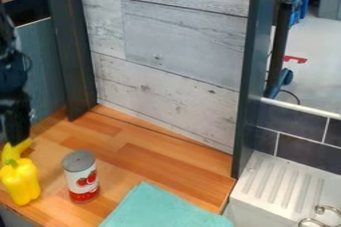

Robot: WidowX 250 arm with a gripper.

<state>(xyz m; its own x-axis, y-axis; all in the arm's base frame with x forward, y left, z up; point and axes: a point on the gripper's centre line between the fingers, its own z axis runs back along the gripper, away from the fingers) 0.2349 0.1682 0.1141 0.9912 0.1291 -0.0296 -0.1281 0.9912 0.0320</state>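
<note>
A wood-block counter (126,144) runs below whitewashed planks (166,47), with a ridged white sink (286,183) toward 4 o'clock. The black gripper (18,139) hangs between 8 and 9 o'clock, at a yellow item (17,148), perhaps a banana, behind the yellow bell pepper (21,182) at 8. How open it is, or whether it grips, I cannot tell; no lift is evident. The tomato can (81,176) stands toward 7:30, the teal cloth (163,208) at 6.

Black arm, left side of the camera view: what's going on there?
The arm's black tool is down at a yellow, elongated thing, possibly a banana, just behind the yellow bell pepper; can't tell whether it grips it. The pepper and a tomato can stand upright on the wooden counter, with a teal cloth at the front edge, near the sink.
</note>
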